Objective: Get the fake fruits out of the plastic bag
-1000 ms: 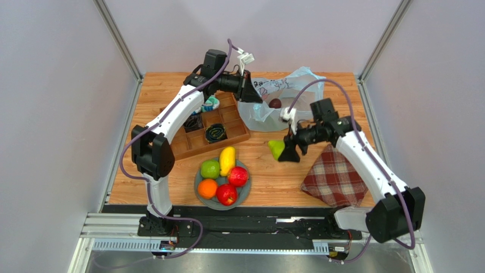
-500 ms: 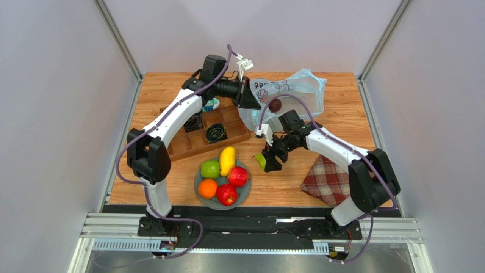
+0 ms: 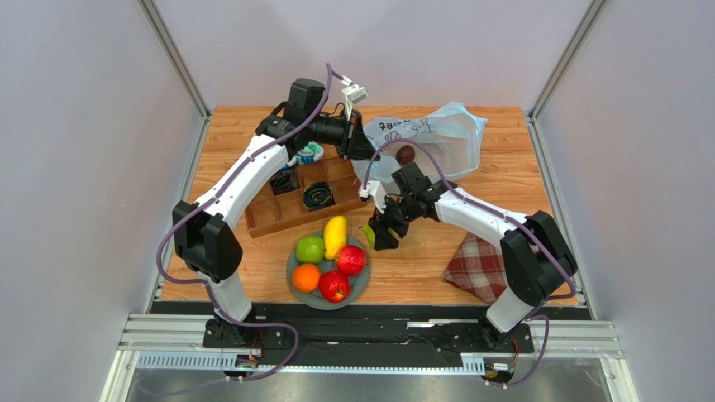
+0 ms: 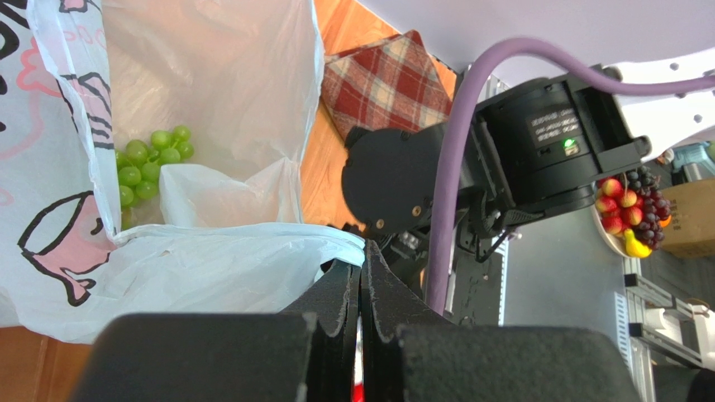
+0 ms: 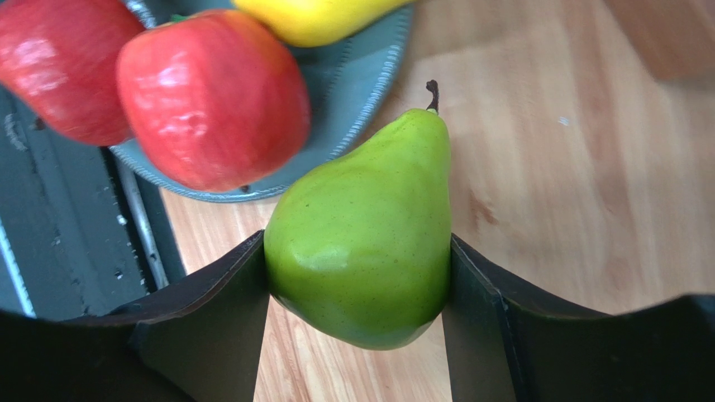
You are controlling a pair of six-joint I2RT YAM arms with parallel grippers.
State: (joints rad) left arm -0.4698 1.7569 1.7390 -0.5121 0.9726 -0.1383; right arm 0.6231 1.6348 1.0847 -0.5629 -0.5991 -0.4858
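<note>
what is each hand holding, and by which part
The right hand grips a green pear across its wide lower body. The left hand pinches the plastic bag by the rim of its opening.

Green pear [image 5: 361,243] gripped, dark plum [image 3: 406,153] and green grapes [image 4: 147,163] inside pale-blue bag [image 3: 449,132]

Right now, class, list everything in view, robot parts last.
plate: one, grey, table front centre
red apples: two, red, on plate
green apple: one, green, on plate
mango: one, yellow, on plate
orange: one, orange, on plate
pear: one, green, held near plate
plastic bag: one, pale blue, table back
plum: one, dark, inside bag
grapes: one bunch, green, inside bag
tray: one, wooden, left of bag
socks: one roll, teal-white, in tray
cloth: one, red plaid, table right
left fingers: shut, black, pinching bag edge
right fingers: black, closed on pear
</note>
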